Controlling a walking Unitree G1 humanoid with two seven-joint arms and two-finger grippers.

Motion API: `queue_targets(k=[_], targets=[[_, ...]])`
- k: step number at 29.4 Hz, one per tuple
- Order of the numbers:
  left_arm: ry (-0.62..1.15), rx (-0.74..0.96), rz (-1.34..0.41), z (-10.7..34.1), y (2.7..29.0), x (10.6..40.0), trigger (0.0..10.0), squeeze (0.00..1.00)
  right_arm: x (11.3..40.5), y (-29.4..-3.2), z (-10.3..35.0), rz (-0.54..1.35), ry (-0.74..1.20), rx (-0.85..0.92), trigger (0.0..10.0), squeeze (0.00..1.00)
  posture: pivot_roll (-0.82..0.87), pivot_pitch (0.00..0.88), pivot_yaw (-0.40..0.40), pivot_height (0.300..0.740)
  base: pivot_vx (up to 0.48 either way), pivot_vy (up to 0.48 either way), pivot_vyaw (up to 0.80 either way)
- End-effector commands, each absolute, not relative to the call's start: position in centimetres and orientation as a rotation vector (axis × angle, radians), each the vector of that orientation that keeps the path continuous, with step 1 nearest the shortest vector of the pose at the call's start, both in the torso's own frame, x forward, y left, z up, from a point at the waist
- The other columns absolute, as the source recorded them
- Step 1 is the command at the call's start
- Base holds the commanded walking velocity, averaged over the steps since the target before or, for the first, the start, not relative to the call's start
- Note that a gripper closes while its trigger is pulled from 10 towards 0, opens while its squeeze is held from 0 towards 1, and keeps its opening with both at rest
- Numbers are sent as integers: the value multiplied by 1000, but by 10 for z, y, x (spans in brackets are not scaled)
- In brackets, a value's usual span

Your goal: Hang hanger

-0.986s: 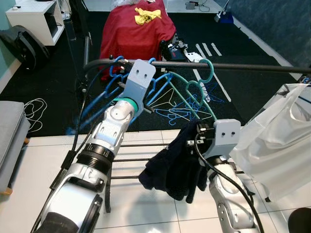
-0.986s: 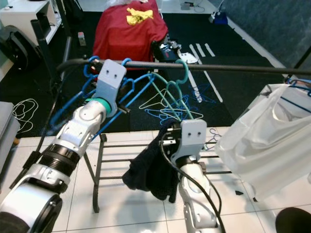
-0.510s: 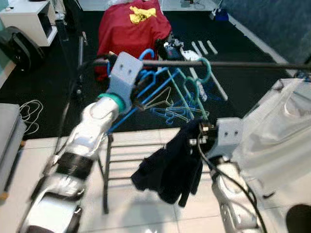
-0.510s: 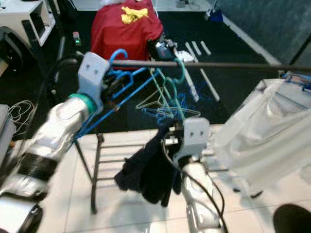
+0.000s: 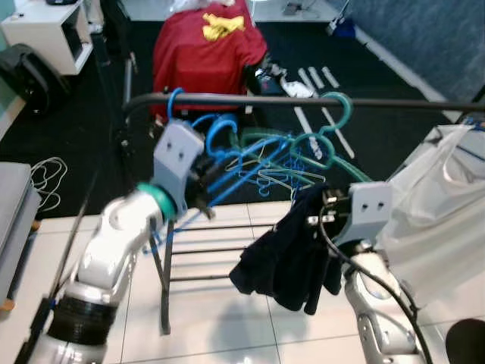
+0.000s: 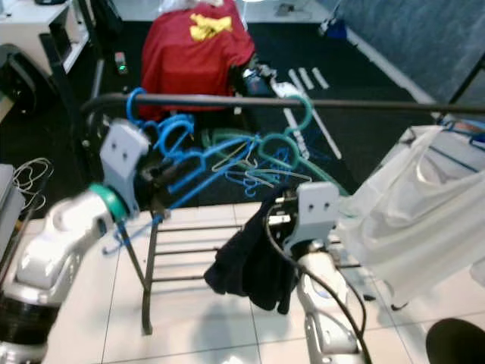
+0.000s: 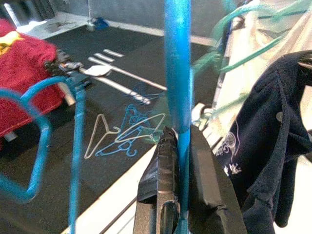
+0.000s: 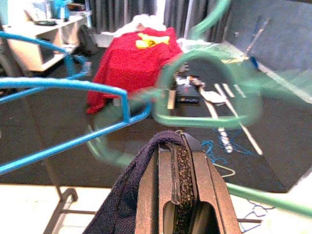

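Note:
A black rail (image 5: 288,99) runs across in front of me. My left gripper (image 7: 178,136) is shut on the bar of a blue hanger (image 5: 236,178), below and in front of the rail's left part. One blue hook (image 5: 175,97) loops over the rail; another blue hook (image 5: 220,127) sits just under it. My right gripper (image 8: 175,161) is shut on a dark navy garment (image 5: 292,250) that hangs from it. A green hook (image 5: 341,106) lies at the rail.
A white garment (image 5: 447,205) hangs at the right. The rack's lower bars (image 5: 201,250) stand over white tiles. Behind lie loose hangers (image 5: 282,179) on a dark carpet, a red-covered object (image 5: 208,45), a white shelf (image 5: 45,30) and a grey cushion (image 5: 15,220) at the left.
My left arm has moved back from the rail, the blue hanger still held. My right gripper with the dark garment has shifted slightly right. The camera also moved.

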State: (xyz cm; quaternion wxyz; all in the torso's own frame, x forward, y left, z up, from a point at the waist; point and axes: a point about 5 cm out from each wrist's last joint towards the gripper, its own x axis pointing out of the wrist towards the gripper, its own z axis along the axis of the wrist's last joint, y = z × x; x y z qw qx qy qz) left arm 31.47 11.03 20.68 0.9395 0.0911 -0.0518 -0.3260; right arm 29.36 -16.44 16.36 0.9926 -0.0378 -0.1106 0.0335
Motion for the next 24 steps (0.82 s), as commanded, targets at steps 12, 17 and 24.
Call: queue_targets(k=[12, 17, 24], targets=[[-49, 129, -541, 185, 114, 297, 10000, 0, 297, -175, 172, 64, -235, -110, 10000, 0, -5, 62, 47, 740, 0, 0, 0], [-74, 53, -418, 192, 137, 290, 10000, 0, 297, -176, 171, 66, -235, -113, 10000, 0, 2, 62, 42, 740, 0, 0, 0], [-24, 131, -558, 191, 121, 283, 10000, 0, 299, -173, 172, 73, -237, -107, 10000, 0, 6, 60, 41, 740, 0, 0, 0]])
